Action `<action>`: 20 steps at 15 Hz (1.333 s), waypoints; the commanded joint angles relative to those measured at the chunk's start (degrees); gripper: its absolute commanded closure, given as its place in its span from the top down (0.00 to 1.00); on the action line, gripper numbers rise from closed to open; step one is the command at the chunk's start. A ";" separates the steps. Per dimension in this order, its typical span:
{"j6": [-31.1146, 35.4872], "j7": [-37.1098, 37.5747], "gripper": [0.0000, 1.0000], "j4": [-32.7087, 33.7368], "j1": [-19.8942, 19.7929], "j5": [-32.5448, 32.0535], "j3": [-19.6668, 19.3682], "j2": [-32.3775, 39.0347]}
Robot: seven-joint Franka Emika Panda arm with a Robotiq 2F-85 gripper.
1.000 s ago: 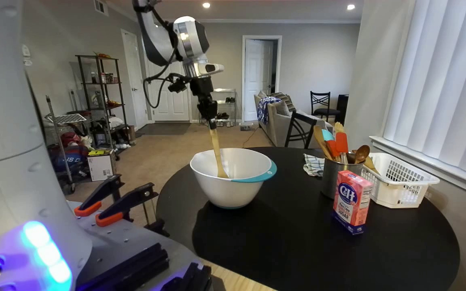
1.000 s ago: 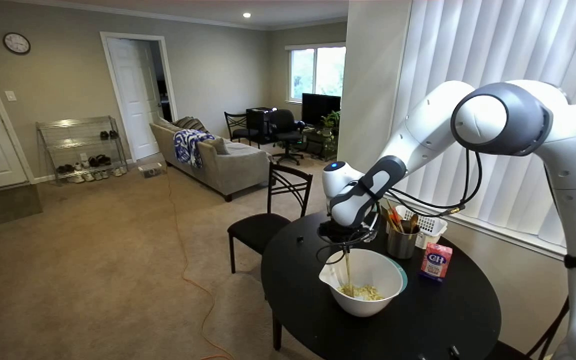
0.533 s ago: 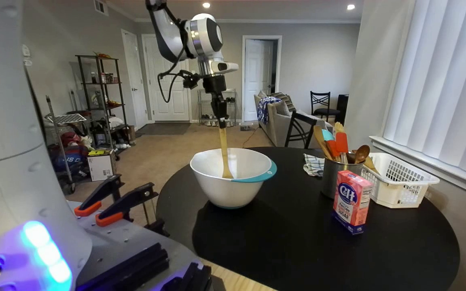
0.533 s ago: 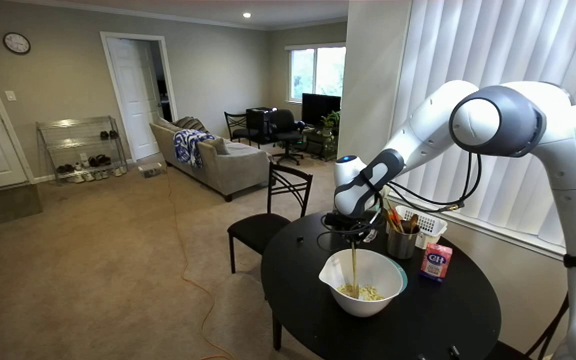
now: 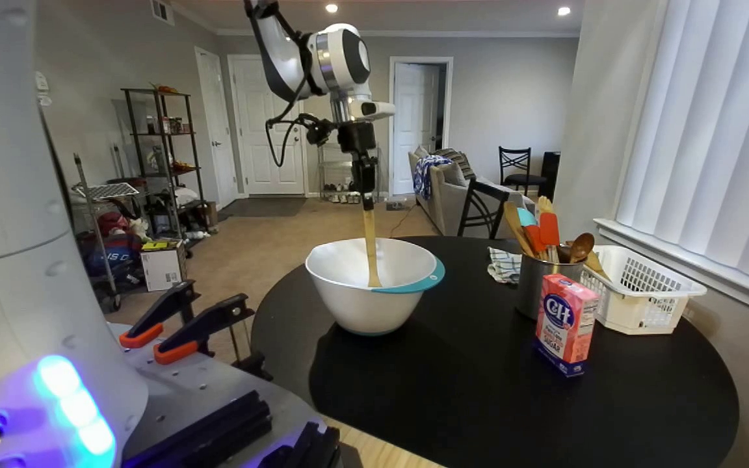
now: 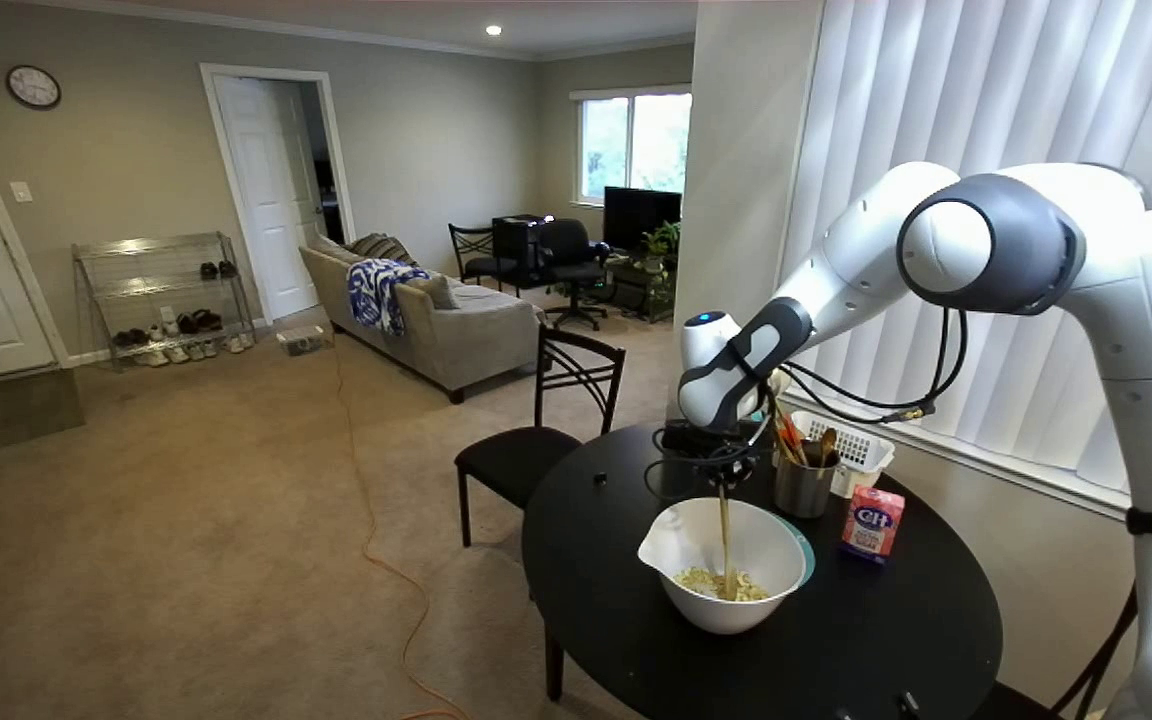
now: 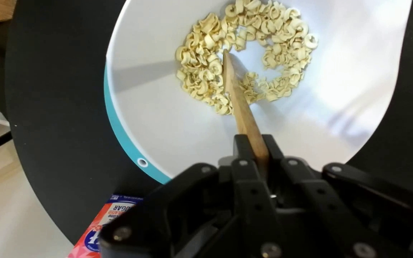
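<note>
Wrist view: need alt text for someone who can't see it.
Black claw gripping a wooden utensil that reaches into pale curled pieces, possibly pasta, in a white bowl. A teal strip edges the bowl's left side, a dark table lies beneath, and part of a sugar box shows at lower left.

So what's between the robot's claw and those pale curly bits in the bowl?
A wooden utensil: the wrist view shows it clamped in the gripper, its tip down among the pale curly bits.
</note>
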 commanded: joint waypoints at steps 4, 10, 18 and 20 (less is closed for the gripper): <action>-9.76 2.33 0.03 1.79 -0.73 6.10 0.74 0.17; -7.32 -0.80 0.03 4.85 -1.11 11.81 4.29 0.65; -1.30 2.55 0.03 6.28 3.36 3.12 1.88 0.56; -1.38 3.67 0.03 6.11 4.53 0.08 0.63 0.59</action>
